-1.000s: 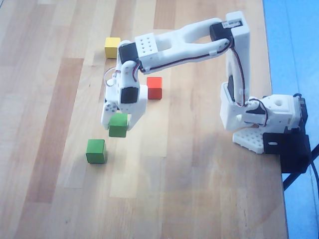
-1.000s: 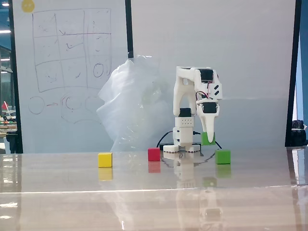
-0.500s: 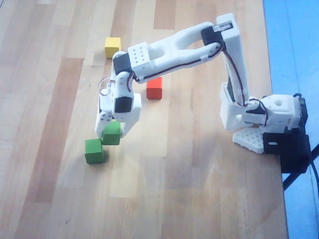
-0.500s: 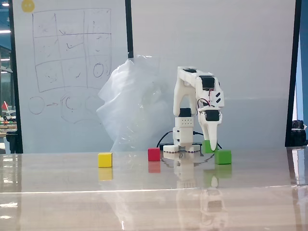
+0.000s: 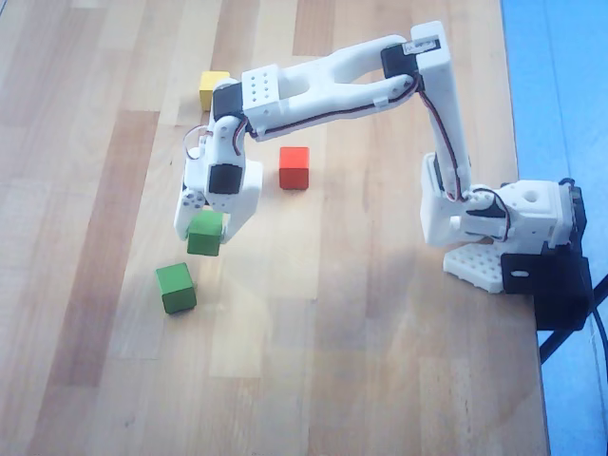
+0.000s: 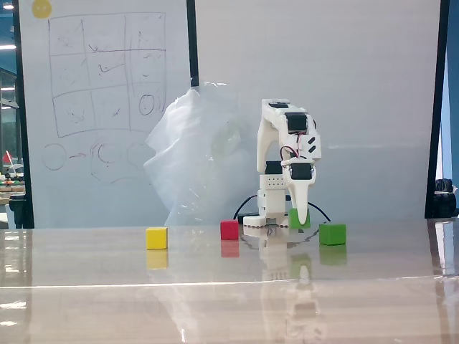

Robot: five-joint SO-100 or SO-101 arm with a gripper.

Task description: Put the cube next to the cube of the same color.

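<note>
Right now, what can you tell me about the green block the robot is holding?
The held green block is a small cube, probably painted wood. The white pincer is shut on it, fingers on two sides. In the fixed view it sits low, at or just above the table. The other green block lies close beside it, not touching.

The overhead view looks straight down on the pale wooden worktop (image 5: 313, 380) from close range, with the white arm's base at its right edge. The fixed view sits low, near worktop level, farther off, facing the arm's front toward a whiteboard (image 6: 100, 107). Both views cover the arm and all four cubes.
</note>
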